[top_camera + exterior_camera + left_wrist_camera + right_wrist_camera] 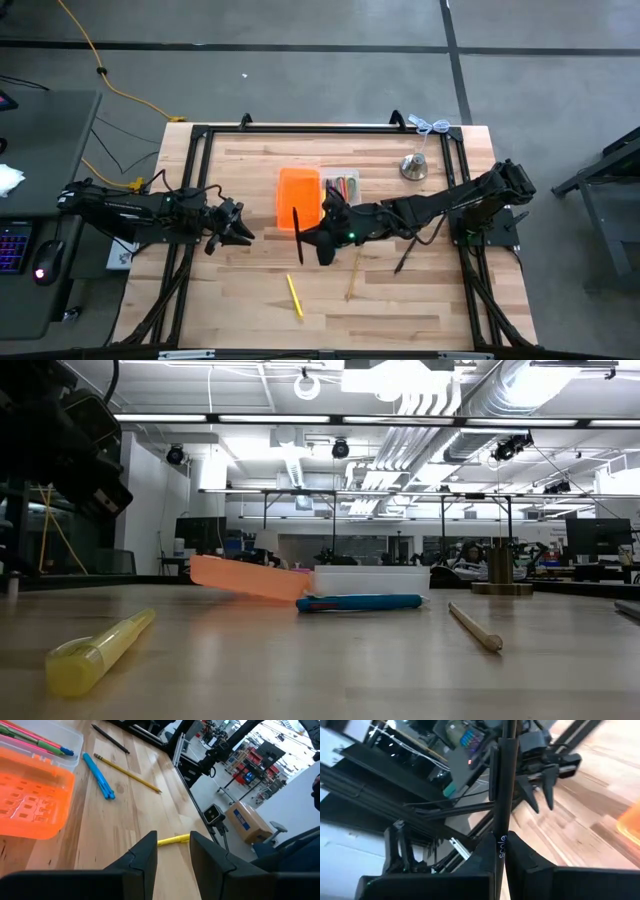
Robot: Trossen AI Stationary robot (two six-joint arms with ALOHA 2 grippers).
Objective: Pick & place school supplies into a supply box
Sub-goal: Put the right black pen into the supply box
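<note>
My right gripper [312, 240] is near the table's middle, just on the near side of the supply box, shut on a black pen [297, 234]. The box lies open: an orange half [298, 196] and a clear tray [341, 186] with pink and green pens in it. A blue pen [360, 602] lies against the box's near side. A yellow highlighter [295, 296] and a pencil [352, 275] lie flat nearer the front edge. My left gripper [240, 229] is open, to the left of the box, touching nothing. My right gripper pinches the black pen's shaft [500, 837] between its two fingers, partway along its length. The fingers lie across the pen, coming level from the table's right side. The long free end [506, 765] sticks out past the fingertips. It does not show at table height in the low view.
A silver bell-shaped object [414, 167] stands near the table's far right corner. A thin black stick [402, 258] lies under the right arm. A black metal frame [190, 190] runs along the table's edges. Bare wood [420, 300] stretches along the near side.
</note>
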